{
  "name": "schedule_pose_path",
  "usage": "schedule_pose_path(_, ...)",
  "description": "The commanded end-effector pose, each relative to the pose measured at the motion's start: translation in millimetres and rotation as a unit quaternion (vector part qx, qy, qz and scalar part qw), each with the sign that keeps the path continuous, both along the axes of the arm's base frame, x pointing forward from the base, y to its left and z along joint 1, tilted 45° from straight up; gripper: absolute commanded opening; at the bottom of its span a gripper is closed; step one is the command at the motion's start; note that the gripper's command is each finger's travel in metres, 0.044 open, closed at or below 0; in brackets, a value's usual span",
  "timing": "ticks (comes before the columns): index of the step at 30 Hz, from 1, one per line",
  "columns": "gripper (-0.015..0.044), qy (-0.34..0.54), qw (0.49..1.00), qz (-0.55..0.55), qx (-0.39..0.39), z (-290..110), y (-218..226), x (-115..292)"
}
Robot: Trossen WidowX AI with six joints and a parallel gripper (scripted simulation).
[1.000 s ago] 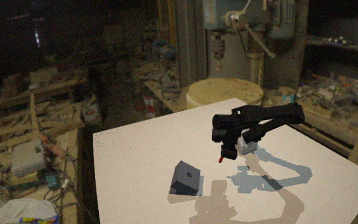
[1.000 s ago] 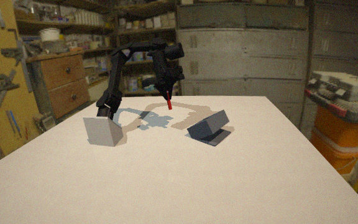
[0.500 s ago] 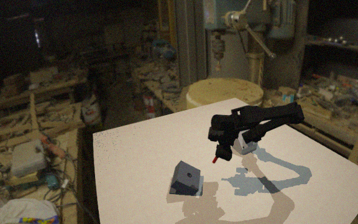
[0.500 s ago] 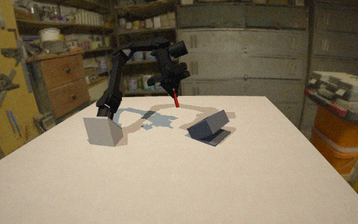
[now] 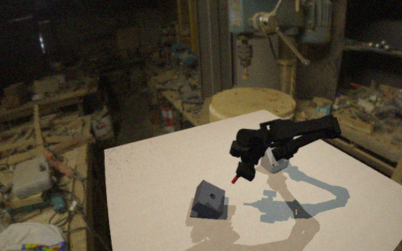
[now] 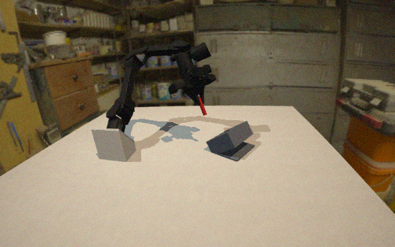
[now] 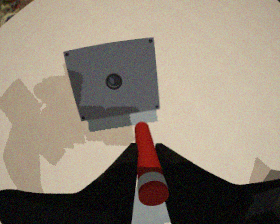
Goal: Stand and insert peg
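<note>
White table (image 5: 361, 209), pincer (image 7: 151, 192) gripping red peg (image 7: 147, 156)

dim grainy surroundings, overlapping shadows, blurred backdrop

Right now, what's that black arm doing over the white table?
The arm's claw is shut on a red peg, carrying it in the air, tilted, above the white table. In the wrist view the peg's free end aims toward the sloped panel, just below its hole. The peg is not in the hole yet.
</note>
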State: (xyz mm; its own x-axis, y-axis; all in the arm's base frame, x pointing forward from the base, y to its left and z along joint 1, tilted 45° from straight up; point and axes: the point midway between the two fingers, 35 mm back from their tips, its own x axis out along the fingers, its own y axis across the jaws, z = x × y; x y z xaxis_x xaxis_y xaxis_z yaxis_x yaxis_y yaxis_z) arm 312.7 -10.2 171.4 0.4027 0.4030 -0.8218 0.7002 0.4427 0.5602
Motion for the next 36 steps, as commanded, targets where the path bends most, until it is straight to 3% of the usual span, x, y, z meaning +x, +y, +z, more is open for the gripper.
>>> schedule_pose_path(1,0.0,-0.008,1.0,-0.017,-0.002,5,-2,8)
schedule_pose_path(11,0.0,-0.02,0.999,-0.044,-0.003,10,-4,22)
schedule_pose_path(36,0.0,-0.031,0.998,-0.063,-0.001,-26,12,57)
